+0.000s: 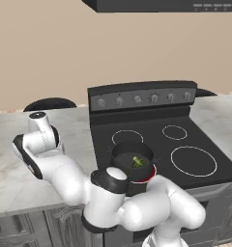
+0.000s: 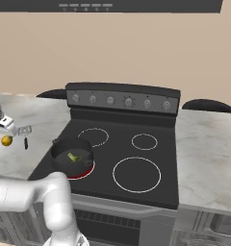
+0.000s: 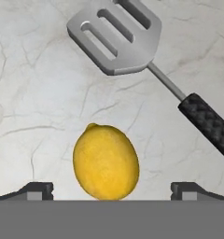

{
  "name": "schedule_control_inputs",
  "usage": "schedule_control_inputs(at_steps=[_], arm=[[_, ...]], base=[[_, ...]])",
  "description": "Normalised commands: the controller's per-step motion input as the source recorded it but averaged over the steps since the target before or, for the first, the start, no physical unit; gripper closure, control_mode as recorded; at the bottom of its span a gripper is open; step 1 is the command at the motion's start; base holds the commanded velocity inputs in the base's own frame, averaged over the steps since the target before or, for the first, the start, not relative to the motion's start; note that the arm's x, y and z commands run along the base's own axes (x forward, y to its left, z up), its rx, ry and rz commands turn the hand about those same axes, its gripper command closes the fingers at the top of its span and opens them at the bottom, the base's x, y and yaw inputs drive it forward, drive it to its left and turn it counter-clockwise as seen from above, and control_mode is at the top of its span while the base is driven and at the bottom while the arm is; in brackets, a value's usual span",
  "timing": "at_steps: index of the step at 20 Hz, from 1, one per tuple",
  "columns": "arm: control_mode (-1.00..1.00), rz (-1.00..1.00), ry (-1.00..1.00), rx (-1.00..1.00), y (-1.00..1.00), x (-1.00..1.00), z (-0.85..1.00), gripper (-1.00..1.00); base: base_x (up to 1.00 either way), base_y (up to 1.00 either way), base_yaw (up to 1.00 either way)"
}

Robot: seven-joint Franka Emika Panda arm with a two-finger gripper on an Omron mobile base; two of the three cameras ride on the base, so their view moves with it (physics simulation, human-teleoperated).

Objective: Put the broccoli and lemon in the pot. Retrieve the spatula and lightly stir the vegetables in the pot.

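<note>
The yellow lemon [image 3: 106,162] lies on the marble counter between the two spread fingertips of my open gripper [image 3: 111,191], touching neither. Beyond it rests the spatula [image 3: 116,37], its slotted grey blade far from me and its black handle running off to the right. From the right base view, my gripper [image 2: 6,130] hangs at the left edge just above the lemon [image 2: 6,141], with the spatula [image 2: 25,130] right beside it. The dark pot [image 2: 59,150] stands on the front left burner with the broccoli [image 2: 73,157] inside. The left base view shows the pot [image 1: 123,153] and broccoli [image 1: 137,162] behind my arm.
The black stove [image 2: 136,144] has its control panel at the back, and a red ring glows under the pot. Marble counter [image 2: 209,149] stretches to its right, and more counter [image 1: 11,169] to its left. A range hood hangs overhead.
</note>
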Motion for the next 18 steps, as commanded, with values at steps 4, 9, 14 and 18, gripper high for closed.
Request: schedule_control_inputs(at_steps=[4,9,14,18], arm=[[-1.00,0.00,0.00,0.00,0.04,0.10,-0.21,-1.00],[-1.00,0.00,0.00,0.00,0.01,0.00,-0.22,-1.00],[-1.00,0.00,0.01,0.00,0.00,0.00,-0.28,-1.00],[-1.00,0.00,0.01,0.00,0.00,0.00,-0.31,-1.00]], base=[[0.00,0.00,0.00],[0.00,0.00,0.00],[0.00,0.00,0.00],[0.00,0.00,0.00]])
